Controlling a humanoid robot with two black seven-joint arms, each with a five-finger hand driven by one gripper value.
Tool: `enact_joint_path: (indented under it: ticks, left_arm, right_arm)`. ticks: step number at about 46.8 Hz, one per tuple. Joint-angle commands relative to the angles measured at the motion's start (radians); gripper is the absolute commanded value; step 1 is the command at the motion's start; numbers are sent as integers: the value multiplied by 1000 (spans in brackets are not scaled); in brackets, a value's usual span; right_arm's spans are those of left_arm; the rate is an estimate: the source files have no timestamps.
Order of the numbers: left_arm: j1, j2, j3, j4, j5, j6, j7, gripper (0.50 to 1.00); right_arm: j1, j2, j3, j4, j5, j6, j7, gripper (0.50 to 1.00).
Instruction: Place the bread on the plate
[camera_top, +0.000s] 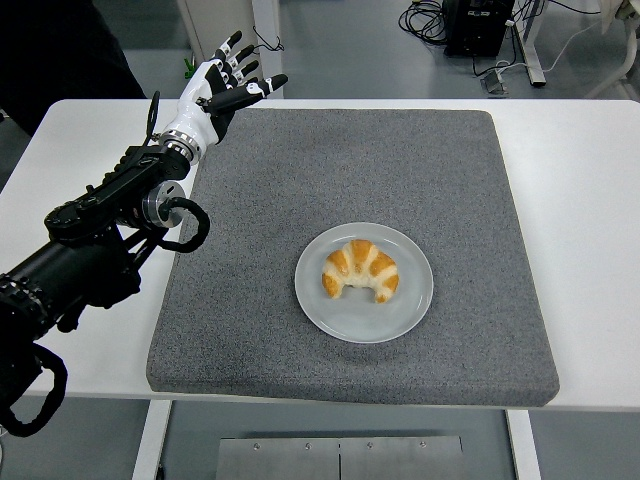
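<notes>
A golden croissant (360, 270) lies on a round white plate (405, 310) near the middle of the grey mat. My left hand (232, 82) is raised over the mat's far left corner, well away from the plate, with its fingers spread and nothing in them. Its black arm (90, 240) runs back to the lower left edge. The right arm does not show.
A grey foam mat (420, 160) covers most of the white table (590, 200). A person in dark clothing (50, 50) stands at the top left behind the table. Cables and a black box (475, 25) lie on the floor beyond.
</notes>
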Motion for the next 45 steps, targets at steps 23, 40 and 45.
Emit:
enact_joint_path:
  ticks: [23,40,45]
  left_arm:
    - [7,-68,-98,178,-224,-18,-60,972]
    - [13,-68,-150,195,-222,-78,-64,972]
    - [15,-68,-150,195,-222,-80,-64,972]
  right_arm:
    - [3,0,2,5,0,2,0,1000]
    - [8,0,11,0,0,-2,2,1000]
    - [8,0,9,5,0,2,2,1000]
